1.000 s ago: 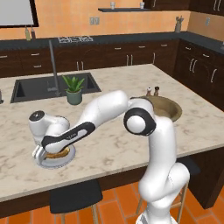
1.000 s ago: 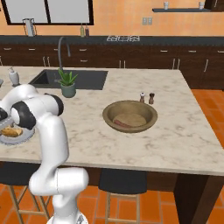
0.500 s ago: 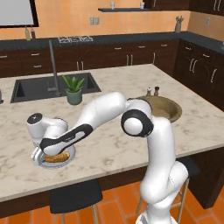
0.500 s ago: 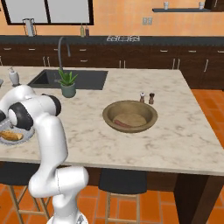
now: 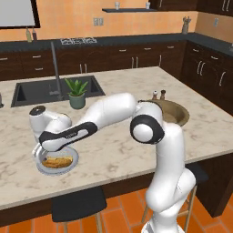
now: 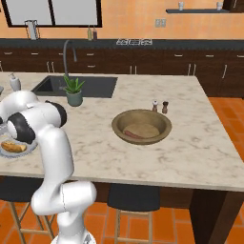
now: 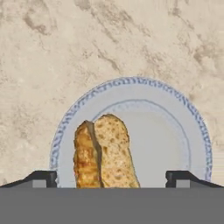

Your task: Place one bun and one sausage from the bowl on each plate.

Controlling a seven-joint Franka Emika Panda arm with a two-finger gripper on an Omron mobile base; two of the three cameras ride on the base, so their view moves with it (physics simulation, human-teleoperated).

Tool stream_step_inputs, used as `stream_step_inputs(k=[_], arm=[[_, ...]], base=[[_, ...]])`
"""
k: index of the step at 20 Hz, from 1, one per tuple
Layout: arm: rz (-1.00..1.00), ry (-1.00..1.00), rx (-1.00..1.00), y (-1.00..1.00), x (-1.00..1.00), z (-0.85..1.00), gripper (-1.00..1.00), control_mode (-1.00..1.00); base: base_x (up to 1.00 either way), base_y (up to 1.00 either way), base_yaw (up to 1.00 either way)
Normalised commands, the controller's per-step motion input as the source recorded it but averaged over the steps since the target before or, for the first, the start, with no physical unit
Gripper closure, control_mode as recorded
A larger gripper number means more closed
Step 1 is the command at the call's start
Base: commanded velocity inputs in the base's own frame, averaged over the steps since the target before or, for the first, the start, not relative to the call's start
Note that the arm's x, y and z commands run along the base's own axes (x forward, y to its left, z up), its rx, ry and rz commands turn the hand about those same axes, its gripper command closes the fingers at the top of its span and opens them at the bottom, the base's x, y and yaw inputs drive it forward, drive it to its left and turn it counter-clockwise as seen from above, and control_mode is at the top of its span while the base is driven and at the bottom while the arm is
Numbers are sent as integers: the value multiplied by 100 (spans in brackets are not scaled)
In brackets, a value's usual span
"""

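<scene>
A golden-tan bun (image 7: 107,153) lies on a light-grey plate (image 7: 175,131) with a blue-patterned rim, near the counter's front left edge. My gripper (image 7: 111,179) hangs just above it, open, its fingertips (image 7: 41,178) wide apart on either side of the bun and not touching it. From the left base camera the bun (image 5: 57,160) rests on the plate (image 5: 69,167) under my gripper (image 5: 45,152). The plate (image 6: 24,151) and bun (image 6: 13,146) sit partly behind my arm. The olive-brown bowl (image 6: 162,119) stands mid-counter with a sausage (image 6: 135,135) in it.
A potted plant (image 6: 74,93) and a sink (image 6: 90,86) with a tall faucet lie behind the plate. Salt and pepper shakers (image 6: 159,106) stand behind the bowl. A white bottle (image 6: 14,82) is at the far left. Stools stand under the counter's front edge.
The jaws have spread wider and the hand has lifted a little off the plate. The bun stays lying on the plate.
</scene>
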Motion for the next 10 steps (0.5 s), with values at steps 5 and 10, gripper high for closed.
stream_step_inputs(k=[5,10], arm=[[-21,13,2,-66,14,82,-100,-100],[-1,20,0,-100,22,79,-100,-100]], base=[[0,0,0],[0,0,0]])
